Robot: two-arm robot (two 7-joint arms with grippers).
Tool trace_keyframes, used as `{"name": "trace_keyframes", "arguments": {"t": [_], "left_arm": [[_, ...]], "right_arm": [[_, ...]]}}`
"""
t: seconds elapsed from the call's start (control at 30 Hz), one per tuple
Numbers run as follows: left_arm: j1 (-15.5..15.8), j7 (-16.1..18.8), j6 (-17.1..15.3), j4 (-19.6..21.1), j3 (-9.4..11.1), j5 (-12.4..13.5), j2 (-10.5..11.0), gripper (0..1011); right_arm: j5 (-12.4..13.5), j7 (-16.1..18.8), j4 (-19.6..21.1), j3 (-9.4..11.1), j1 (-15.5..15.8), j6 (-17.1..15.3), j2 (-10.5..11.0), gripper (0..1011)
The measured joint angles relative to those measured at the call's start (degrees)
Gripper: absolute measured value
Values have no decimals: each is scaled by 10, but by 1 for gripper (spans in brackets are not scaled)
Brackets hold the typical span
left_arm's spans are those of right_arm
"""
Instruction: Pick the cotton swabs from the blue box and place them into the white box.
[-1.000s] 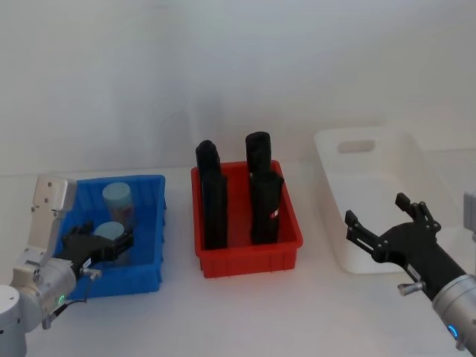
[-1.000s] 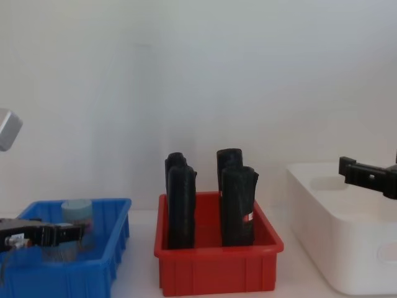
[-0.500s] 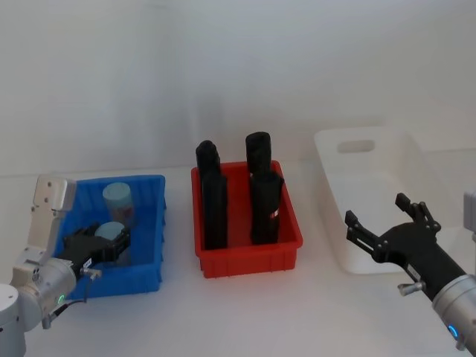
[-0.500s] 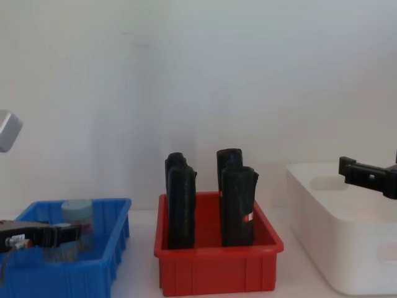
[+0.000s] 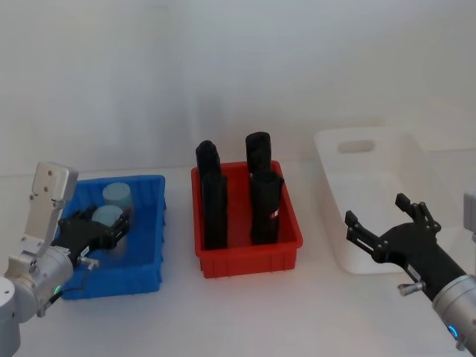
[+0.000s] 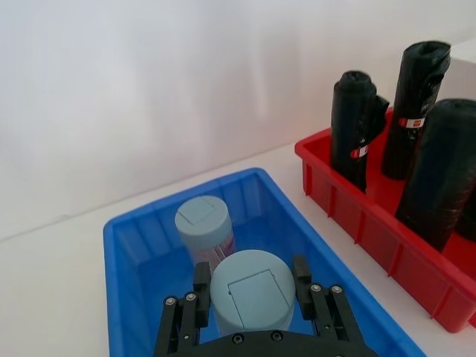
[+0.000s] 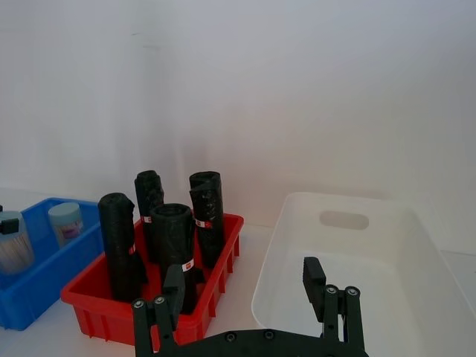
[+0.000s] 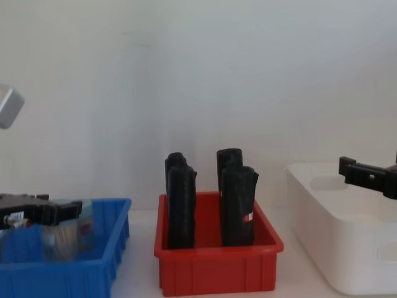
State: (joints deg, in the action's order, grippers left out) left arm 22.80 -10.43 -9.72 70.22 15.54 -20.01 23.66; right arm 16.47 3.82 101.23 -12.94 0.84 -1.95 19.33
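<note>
Plastic swab jar point(image 5: 108, 219) in left end effector point(image 6: 251, 278) grip, base hidden; right end effector point(image 5: 375, 209) splayed.

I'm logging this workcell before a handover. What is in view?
cotton swabs: two jars, pale blue lids, in the blue box
blue box: one, blue, left
red bin: one, red, centre
black rolls: four, black, upright in the red bin
white box: one, white, right
table: one, white, under everything
left gripper: one, black, shut on the nearer jar
right gripper: one, black, open, before the white box
</note>
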Motion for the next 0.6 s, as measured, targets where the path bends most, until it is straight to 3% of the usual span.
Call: {"name": "trace_keyframes", "arguments": {"t": [0.3,0.6], "left_arm": [[-13,-9,9,64,-6,15,13,660],[-22,-52,9,124,-10,18,26,660]], "right_arm": [[0,0,0,0,0,0,0,1002],[0,0,0,0,0,0,0,1002]]}}
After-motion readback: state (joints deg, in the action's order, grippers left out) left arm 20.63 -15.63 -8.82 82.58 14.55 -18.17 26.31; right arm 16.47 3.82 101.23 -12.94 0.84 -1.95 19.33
